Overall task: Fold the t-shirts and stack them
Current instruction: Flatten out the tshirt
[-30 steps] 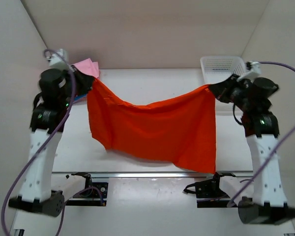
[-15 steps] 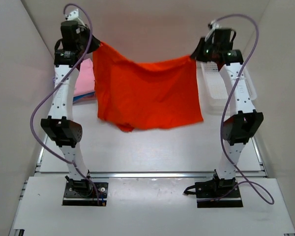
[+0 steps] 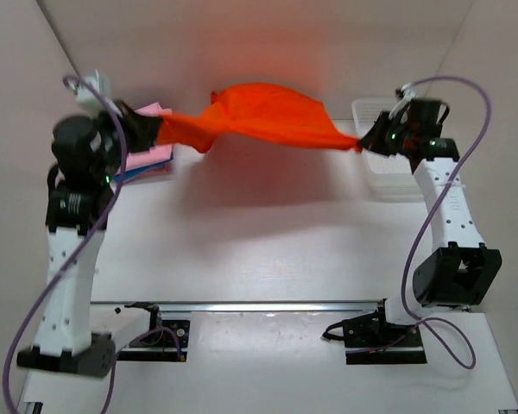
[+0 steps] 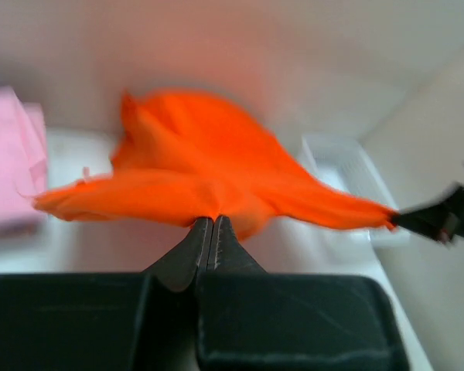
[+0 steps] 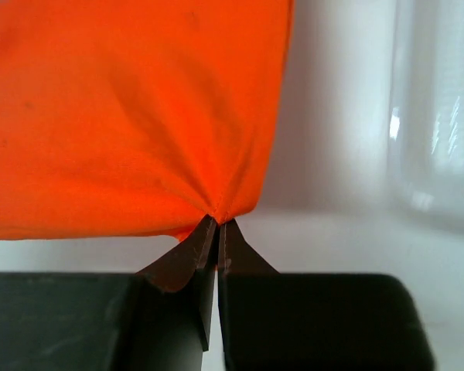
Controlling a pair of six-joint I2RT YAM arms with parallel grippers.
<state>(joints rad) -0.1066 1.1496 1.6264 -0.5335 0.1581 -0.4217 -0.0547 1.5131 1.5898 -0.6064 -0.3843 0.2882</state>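
White table (image 3: 259, 250) underneath. Orange t-shirt (image 3: 268, 112) is airborne, stretched between left gripper (image 3: 158, 129) and right gripper (image 3: 363, 143), both clenched on its edges. Looks like the spread-out step. Next I'd lower it flat, keeping tension.

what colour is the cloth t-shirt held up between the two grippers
Bright orange, plain with no pattern. The soft cloth t-shirt shows best in the right wrist view.

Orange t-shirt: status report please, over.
Left gripper, right gripper shut on orange t-shirt. Shirt stretched midair between them. White basket near right gripper; pink shirt near left.
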